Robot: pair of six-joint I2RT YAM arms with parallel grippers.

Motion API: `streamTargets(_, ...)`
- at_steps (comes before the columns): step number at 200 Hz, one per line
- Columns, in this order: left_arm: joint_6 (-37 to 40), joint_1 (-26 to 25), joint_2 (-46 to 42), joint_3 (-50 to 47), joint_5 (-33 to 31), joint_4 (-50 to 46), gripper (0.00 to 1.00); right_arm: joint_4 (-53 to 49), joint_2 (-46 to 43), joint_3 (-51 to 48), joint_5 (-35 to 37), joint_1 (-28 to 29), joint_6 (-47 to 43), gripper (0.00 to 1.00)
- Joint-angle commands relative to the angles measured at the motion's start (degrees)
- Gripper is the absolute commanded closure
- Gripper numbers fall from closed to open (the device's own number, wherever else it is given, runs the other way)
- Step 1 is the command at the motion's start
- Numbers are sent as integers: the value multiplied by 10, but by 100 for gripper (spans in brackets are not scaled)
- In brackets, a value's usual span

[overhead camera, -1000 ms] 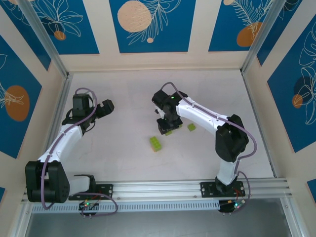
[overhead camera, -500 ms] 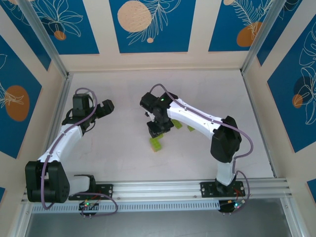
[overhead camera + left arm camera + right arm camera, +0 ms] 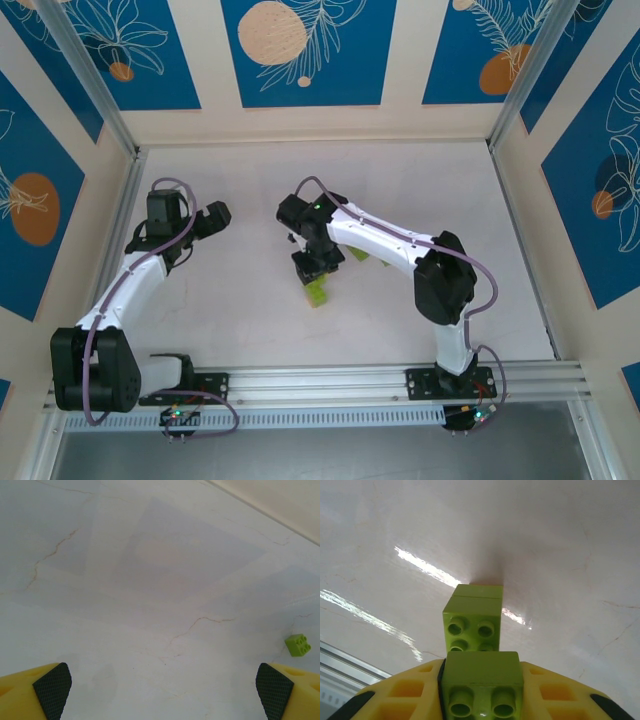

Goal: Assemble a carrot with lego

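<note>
Sitting on the table (image 3: pixel 230 310) near the middle, a little to the near side, is a short stack of lime-green bricks (image 3: pixel 318 292). In the right wrist view this stack (image 3: pixel 472 617) shows a seam between two pieces and four studs facing the camera. Whether it has an orange piece I cannot tell.

Just on the camera side of the stack is another lime-green brick (image 3: pixel 482 672), studs also toward the camera, very close to the stack or touching it. The yellow fingers (image 3: pixel 405 695) of the right gripper (image 3: pixel 311 268) are pressed against its two sides, clamped narrow around it. From above, that gripper hangs right over the far end of the stack, with the right arm stretched leftward across the table.

To the right of that wrist, a loose lime-green brick (image 3: pixel 360 254) lies on the table, partly hidden by the arm.

Well apart on the left side, the left gripper (image 3: pixel 214 217) hovers with its jaws spread wide and nothing between them. Its own camera shows the black pads (image 3: pixel 52 690) at the frame's edges, bare table between, and one small lime-green square brick (image 3: pixel 298 645) lying far off.
</note>
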Motion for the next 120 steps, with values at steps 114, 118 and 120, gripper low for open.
streamTargets(114, 4, 6, -9, 8, 8, 6, 3, 3, 14, -26, -13, 15, 23, 67)
streamTargets(118, 4, 6, -10, 9, 8, 6, 3, 3, 13, -27, -13, 16, 24, 67)
streamTargets(120, 4, 6, -10, 9, 8, 6, 3, 3, 13, -27, -12, 16, 25, 67)
